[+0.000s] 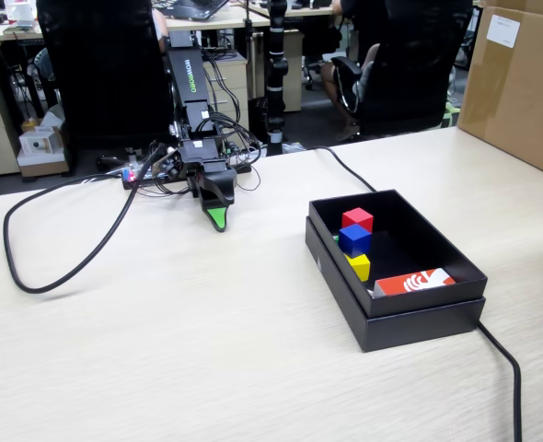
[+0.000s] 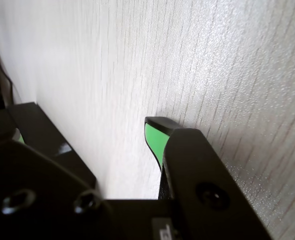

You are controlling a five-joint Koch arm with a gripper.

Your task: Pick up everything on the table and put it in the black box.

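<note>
The black box (image 1: 410, 322) stands on the table (image 1: 207, 350) at the right of the fixed view. Inside it, along its left wall, sit a red cube (image 1: 357, 219), a blue cube (image 1: 354, 239) and a yellow cube (image 1: 359, 266). A sliver of green (image 1: 335, 238) peeks out left of the blue cube. My gripper (image 1: 216, 216) points down at the table well left of the box, near the arm's base. In the wrist view the gripper (image 2: 87, 115) is open, with only bare table (image 2: 212, 60) between its green-padded fingers (image 2: 155, 140).
An orange-and-white card (image 1: 414, 282) lies in the box's near corner. A black cable (image 1: 32, 276) loops over the table's left side and another cable (image 1: 503, 364) runs past the box at the right. A brown carton (image 1: 520, 83) stands at the far right.
</note>
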